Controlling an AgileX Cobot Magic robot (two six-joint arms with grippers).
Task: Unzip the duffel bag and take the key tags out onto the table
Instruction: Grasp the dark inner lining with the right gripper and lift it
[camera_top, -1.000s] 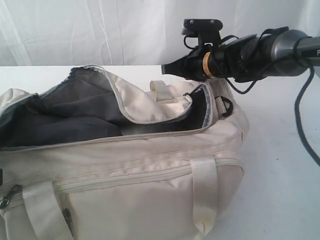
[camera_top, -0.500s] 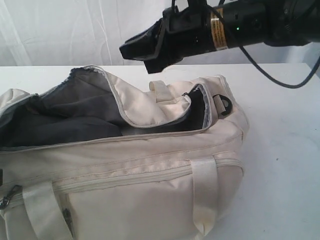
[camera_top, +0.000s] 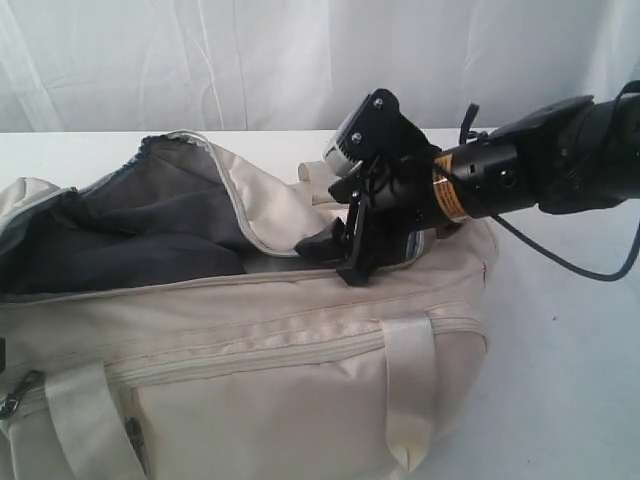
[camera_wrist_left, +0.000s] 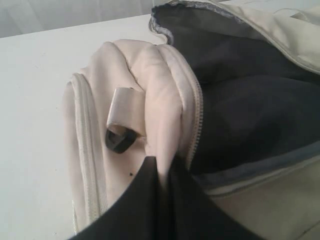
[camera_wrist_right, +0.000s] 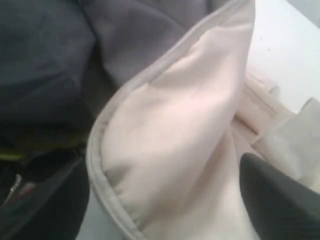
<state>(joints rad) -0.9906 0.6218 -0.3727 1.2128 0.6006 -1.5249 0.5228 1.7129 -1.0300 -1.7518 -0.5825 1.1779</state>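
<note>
R gripper (camera_top: 338, 255), spread wide, nose-down in the duffel bag (camera_top: 250, 350), which fills the near-left corner of the table (camera_top: 560, 300). L gripper (camera_wrist_left: 162, 167) pinches its end fabric. Yellow glint in the lining (camera_wrist_right: 45, 50), prob the key tags (camera_wrist_right: 9, 156). Risk: flap (camera_wrist_right: 175, 125) lies betw R fingers (camera_wrist_right: 280, 200), so they could grab cloth instead.

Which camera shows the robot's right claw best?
The exterior view: the whole right gripper shows there, tipped down at the duffel bag's open top. The right wrist view catches only its two dark fingers, apart, a cream flap between. The left wrist view doesn't show it.
</note>
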